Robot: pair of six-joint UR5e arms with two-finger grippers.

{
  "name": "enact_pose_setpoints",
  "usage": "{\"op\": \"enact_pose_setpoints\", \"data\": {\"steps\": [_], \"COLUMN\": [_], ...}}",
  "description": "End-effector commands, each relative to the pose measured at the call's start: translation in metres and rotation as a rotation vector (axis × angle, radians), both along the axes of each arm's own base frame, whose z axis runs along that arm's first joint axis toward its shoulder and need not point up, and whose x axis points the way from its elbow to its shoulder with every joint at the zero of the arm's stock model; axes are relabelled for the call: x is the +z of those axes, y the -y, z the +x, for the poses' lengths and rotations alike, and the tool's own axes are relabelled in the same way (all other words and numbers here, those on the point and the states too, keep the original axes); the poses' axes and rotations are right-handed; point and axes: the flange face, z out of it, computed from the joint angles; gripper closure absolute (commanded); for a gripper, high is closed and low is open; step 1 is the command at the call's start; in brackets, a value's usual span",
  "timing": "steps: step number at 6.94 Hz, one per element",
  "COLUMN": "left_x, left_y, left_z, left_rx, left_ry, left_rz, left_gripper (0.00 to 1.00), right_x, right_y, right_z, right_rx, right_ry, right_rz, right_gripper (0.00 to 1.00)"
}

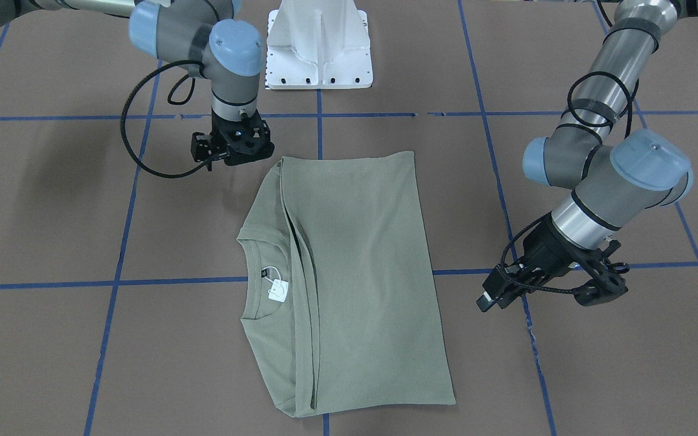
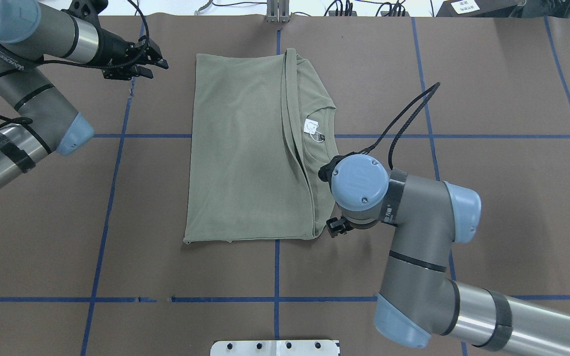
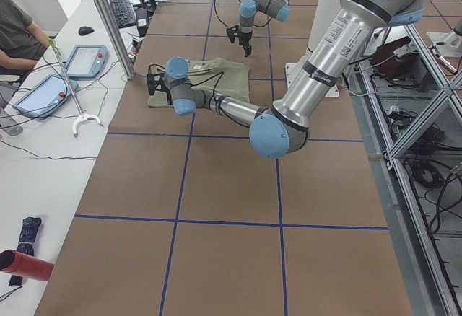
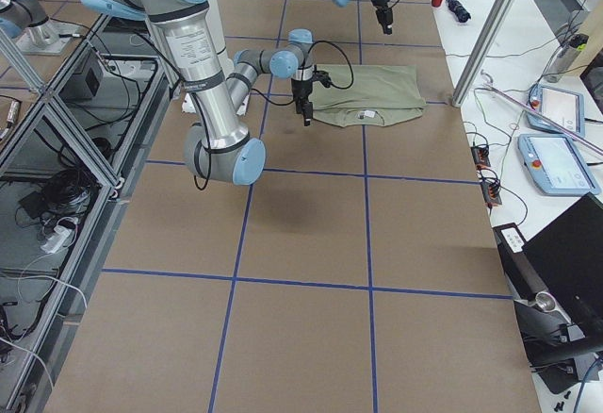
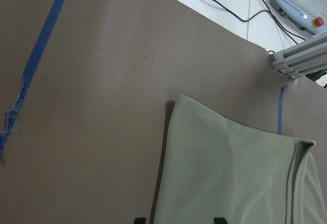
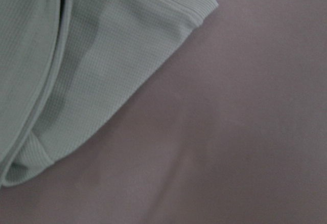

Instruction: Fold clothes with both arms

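Fingers apart and empty on the black left gripper [image 2: 161, 57], poised just off the far hem corner of a sage-green long-sleeved knit shirt [image 1: 361, 272]. Fingers spread wide on the black right gripper [image 1: 237, 145], hanging beside the near shoulder corner. Shirt flat on the brown paper-covered table [image 1: 52, 212], already folded to a rectangle, collar toward the robot's right. Probably light, limp, quick to slump; best pinched at corners through all layers.
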Motion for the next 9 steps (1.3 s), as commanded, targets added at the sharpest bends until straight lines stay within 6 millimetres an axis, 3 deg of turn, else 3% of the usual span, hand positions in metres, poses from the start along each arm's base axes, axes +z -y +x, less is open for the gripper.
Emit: {"op": "enact_pose_setpoints", "data": {"steps": [1,2,3,4,5,6,7,9], "left_x": [-0.003,-0.007,-0.015,-0.007,-0.011,-0.004,0.003,0.005], "left_y": [0.000,-0.002,-0.005,-0.036,-0.066,-0.104,-0.127,-0.130], "left_z": [0.000,-0.001,-0.012,-0.037,-0.070,-0.093,-0.108,-0.109], "left_rx": [0.002,0.002,0.003,0.040,0.063,0.083,0.085,0.086], "left_ry": [-0.002,-0.006,-0.021,-0.047,-0.078,-0.094,-0.095,-0.094], "left_rz": [0.000,0.005,0.021,0.025,0.048,0.056,0.057,0.054], "left_gripper": [0.46,0.46,0.46,0.46,0.45,0.44,0.43,0.43], "right_x": [-0.018,-0.033,-0.048,-0.058,-0.059,-0.062,-0.061,-0.044], "right_y": [-0.006,0.009,0.039,0.067,0.093,0.118,0.136,0.155], "right_z": [0.008,-0.004,-0.030,-0.055,-0.070,-0.088,-0.103,-0.101], "right_rx": [-0.011,0.034,0.071,0.109,0.134,0.154,0.165,0.195], "right_ry": [0.005,0.012,0.045,0.079,0.102,0.111,0.092,0.049], "right_rz": [0.014,0.035,0.065,0.089,0.105,0.112,0.106,0.131], "right_gripper": [0.00,0.00,0.00,0.00,0.00,0.00,0.00,0.00]}}
